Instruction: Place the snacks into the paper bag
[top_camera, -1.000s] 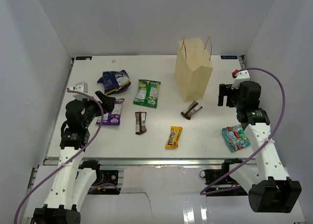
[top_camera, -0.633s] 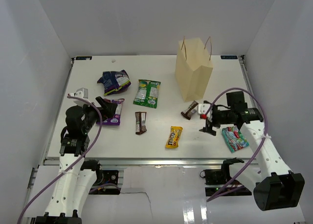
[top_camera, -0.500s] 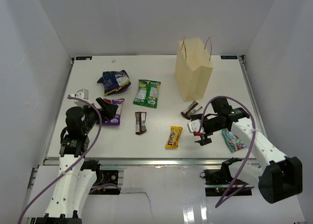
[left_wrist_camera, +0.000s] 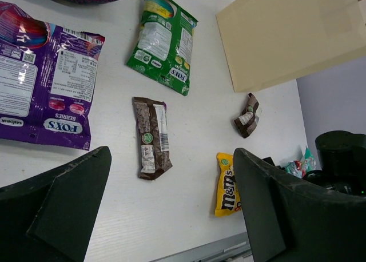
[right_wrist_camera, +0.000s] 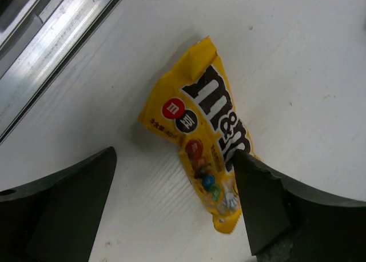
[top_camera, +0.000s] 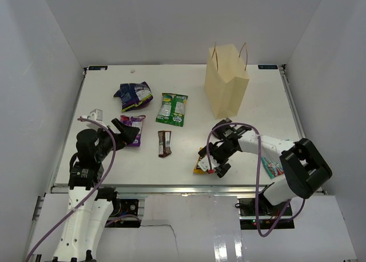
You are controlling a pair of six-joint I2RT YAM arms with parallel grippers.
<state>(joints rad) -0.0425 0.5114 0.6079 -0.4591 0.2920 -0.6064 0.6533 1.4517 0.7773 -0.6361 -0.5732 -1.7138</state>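
White tabletop (top_camera: pixel 189 139) all round, and the yellow glossy candy pack (right_wrist_camera: pixel 200 130) lies flat on it, square between the fingers of the right pincer (right_wrist_camera: pixel 174 159). Those fingers are spread wide, touching nothing, holding nothing. A second ago that pincer hung beside the tall tan kraft paper bag (top_camera: pixel 227 90); it has swung down and across to the near edge, so I'd call the yellow pack the chosen pick, with the descent made and the squeeze not yet. No snack has moved, and the bag stands upright well beyond the pincer.

Overhead, the pincer hides most of the pack; the right wrist view shows it whole and unpinched.

The left pincer (left_wrist_camera: pixel 171 153) has barely shifted — gaping, empty, with a purple foil packet (left_wrist_camera: pixel 40 96) off its left finger and a brown chocolate bar (left_wrist_camera: pixel 151 137) just ahead. Its camera also catches a smaller brown bar (left_wrist_camera: pixel 247 116) near the bag's foot, which the right arm crowds overhead.
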